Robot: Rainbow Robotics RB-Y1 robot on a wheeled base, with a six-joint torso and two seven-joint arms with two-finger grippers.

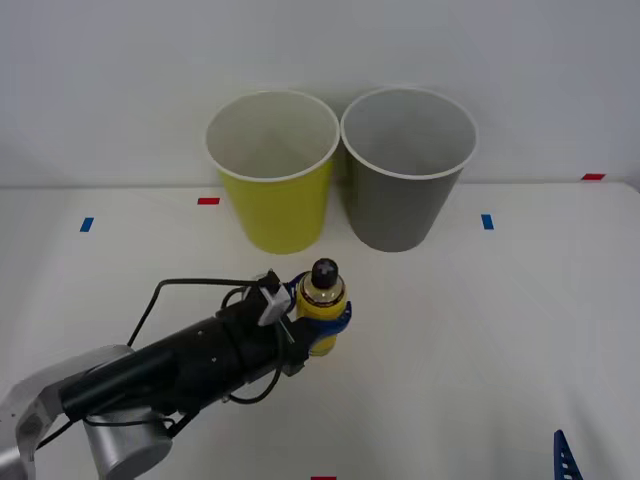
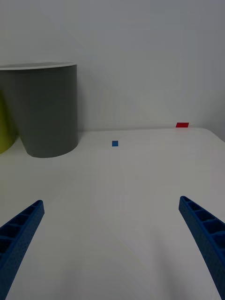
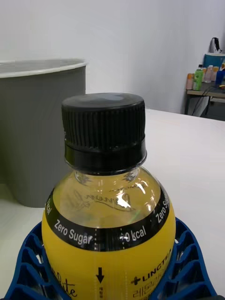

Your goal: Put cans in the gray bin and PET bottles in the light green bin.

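My left gripper is closed around the bottle, its blue ribbed fingers wrapping both sides of the yellow label. The bottle stands upright in my grasp, black cap on top, clear neck above the yellow contents, its label reading "Zero Sugar". It sits over the table in front of the two bins, nearer the green bin, which stands just beside the gray bin at the table's far edge; whether the two rims touch I cannot tell. From my left wrist the gray bin rises behind the bottle. My right gripper waits raised over the near right of the table, its fingers spread wide and holding nothing, with the gray bin well ahead of it. Small red and blue tape marks dot the table.
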